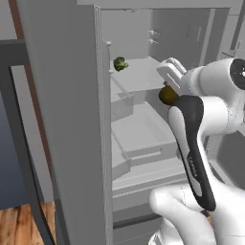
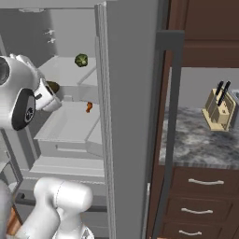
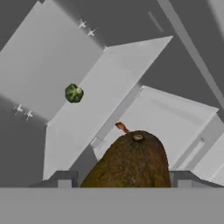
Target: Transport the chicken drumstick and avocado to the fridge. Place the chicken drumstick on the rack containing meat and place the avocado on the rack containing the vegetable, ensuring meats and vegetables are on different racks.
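The end effector (image 3: 120,179) pinches the avocado (image 3: 130,161), a matte olive-brown egg shape whose long axis runs along the fingers, stem end pointing into the open fridge (image 1: 139,143). It hangs at the front edge of the rack containing the vegetable (image 3: 83,122), smooth pale grey, with open room between it and the vegetable (image 3: 73,93), a dark green ball near the back. The small orange-brown chicken drumstick (image 2: 88,107) lies on the shelf below.

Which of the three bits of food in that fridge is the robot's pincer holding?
The avocado: the olive-brown, egg-shaped one, sitting between the pincer's fingers. The dark green ball lies loose on the higher shelf, the little orange drumstick on the lower one.
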You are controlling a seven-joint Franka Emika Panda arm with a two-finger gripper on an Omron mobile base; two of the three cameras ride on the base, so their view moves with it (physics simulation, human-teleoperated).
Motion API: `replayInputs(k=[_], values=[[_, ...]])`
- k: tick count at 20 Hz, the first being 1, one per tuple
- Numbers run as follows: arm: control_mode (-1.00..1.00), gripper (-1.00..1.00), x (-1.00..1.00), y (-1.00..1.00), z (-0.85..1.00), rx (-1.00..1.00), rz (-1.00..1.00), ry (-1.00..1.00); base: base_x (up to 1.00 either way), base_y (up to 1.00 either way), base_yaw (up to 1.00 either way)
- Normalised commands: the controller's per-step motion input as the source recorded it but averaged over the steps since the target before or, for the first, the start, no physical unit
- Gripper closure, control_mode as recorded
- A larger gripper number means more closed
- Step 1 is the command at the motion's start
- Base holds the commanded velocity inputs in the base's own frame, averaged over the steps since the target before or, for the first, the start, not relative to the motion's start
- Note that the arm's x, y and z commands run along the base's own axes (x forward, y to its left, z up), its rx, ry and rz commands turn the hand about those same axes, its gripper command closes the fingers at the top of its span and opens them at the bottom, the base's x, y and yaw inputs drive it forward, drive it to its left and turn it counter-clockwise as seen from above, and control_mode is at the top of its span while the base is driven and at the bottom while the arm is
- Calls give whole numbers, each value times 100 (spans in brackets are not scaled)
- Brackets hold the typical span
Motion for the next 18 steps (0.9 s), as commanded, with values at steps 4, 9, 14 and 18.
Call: replayInputs(k=[4,9,14,18], values=[[-100,100,99,0,6,0,8,-14,0,0,0],[-100,100,100,2,0,0,13,0,0,0,0],[-100,100,100,1,0,0,9,1,0,0,0],[-100,100,100,0,0,0,-2,18,0,0,0]])
